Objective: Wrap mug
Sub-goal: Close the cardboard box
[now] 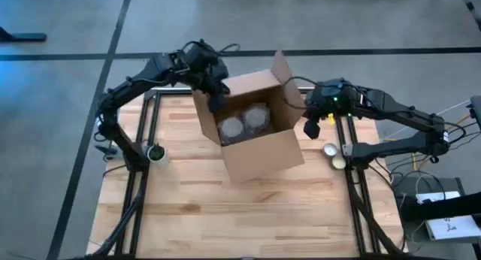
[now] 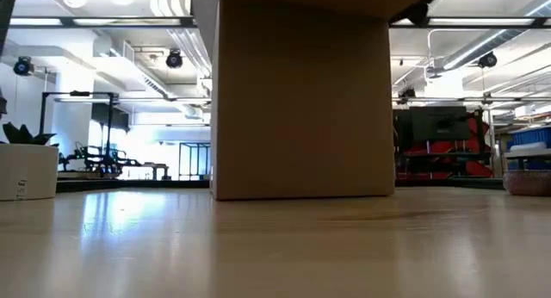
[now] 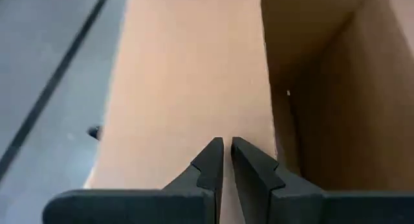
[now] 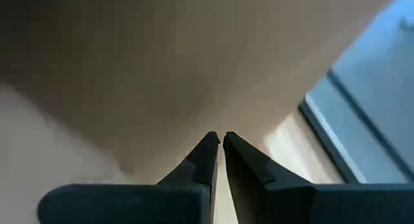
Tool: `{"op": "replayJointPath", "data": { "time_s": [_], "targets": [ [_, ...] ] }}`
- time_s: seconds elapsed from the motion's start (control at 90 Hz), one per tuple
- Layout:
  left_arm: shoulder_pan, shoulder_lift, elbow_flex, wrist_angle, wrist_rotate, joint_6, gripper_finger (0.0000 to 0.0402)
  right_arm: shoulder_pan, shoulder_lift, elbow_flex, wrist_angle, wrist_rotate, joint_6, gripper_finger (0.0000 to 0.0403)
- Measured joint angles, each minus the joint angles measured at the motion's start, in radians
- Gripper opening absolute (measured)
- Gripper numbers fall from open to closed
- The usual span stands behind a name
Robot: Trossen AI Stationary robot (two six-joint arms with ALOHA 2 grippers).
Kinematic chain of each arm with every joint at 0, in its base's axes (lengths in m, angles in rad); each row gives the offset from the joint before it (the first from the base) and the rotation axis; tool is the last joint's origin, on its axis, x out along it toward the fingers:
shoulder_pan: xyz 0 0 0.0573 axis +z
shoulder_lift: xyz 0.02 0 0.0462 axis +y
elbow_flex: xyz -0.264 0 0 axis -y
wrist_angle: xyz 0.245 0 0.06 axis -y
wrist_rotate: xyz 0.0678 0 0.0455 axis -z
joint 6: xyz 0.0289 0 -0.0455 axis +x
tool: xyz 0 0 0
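Observation:
An open cardboard box stands mid-table and fills the low view. Two grey-white wrapped bundles lie on its floor; the mug itself is hidden. One flap stands up at the far right corner. My left gripper is shut at the box's far left corner, over the far flap. My right gripper is shut just beside the box's right wall. My left gripper points its shut fingertips down at the far flap's inner face, beside the box's rim; whether they touch the cardboard I cannot tell. My right gripper points its shut fingertips at the box's right wall; whether they touch it I cannot tell.
A white pot with green in it stands left of the box. Two small round things lie to its right. Black frame rails run along both table sides. Bare wood lies in front of the box.

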Motion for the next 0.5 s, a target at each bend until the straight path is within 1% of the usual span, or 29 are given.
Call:
{"op": "replayJointPath", "data": {
  "time_s": [0.078, 0.3, 0.389, 0.5],
  "targets": [
    [-0.020, 0.010, -0.033, -0.007, 0.000, 0.001, 0.0020, 0.000, 0.013, -0.003, 0.048, -0.010, -0.015, 0.0014],
    [-0.060, 0.014, -0.101, -0.044, 0.018, 0.028, 0.0020, 0.012, 0.091, -0.004, 0.115, -0.171, -0.056, 0.0013],
    [-0.070, 0.007, -0.098, -0.067, 0.018, 0.030, 0.0020, 0.024, 0.133, -0.004, 0.116, -0.178, -0.061, 0.0013],
    [-0.086, -0.015, -0.053, -0.139, 0.020, 0.030, 0.0020, 0.036, 0.181, 0.000, 0.122, -0.178, -0.066, 0.0013]
  ]
}}
